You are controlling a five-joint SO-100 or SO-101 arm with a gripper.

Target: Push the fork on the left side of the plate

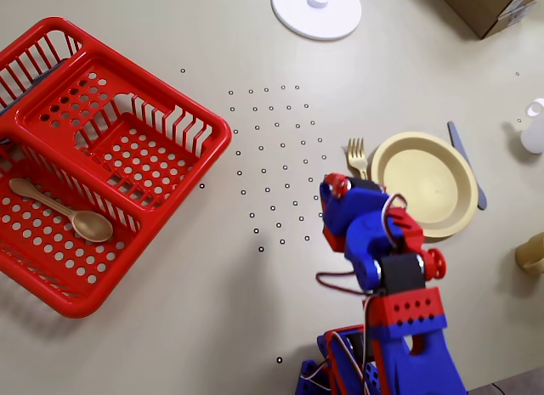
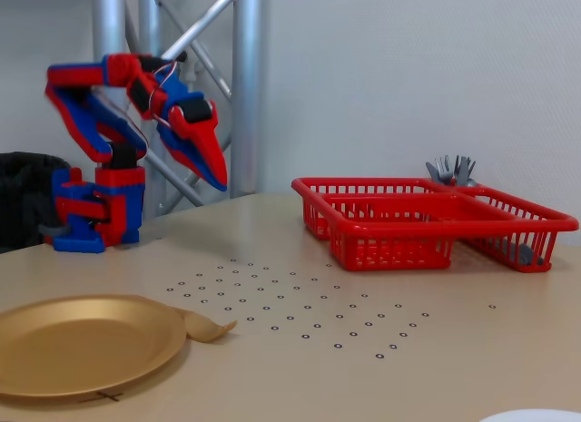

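My gripper: jaws closed together, empty, raised above the table. Fork: flat on the table, just left of the plate in the overhead view, close to its rim. Red basket: well apart. No legible writing.

Blue-and-red plastic arm, thin, seemingly red-and-white cables, pointed pincer.

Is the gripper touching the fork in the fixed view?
No, the gripper is raised well above the table, far from the fork, which lies flat beside the plate.
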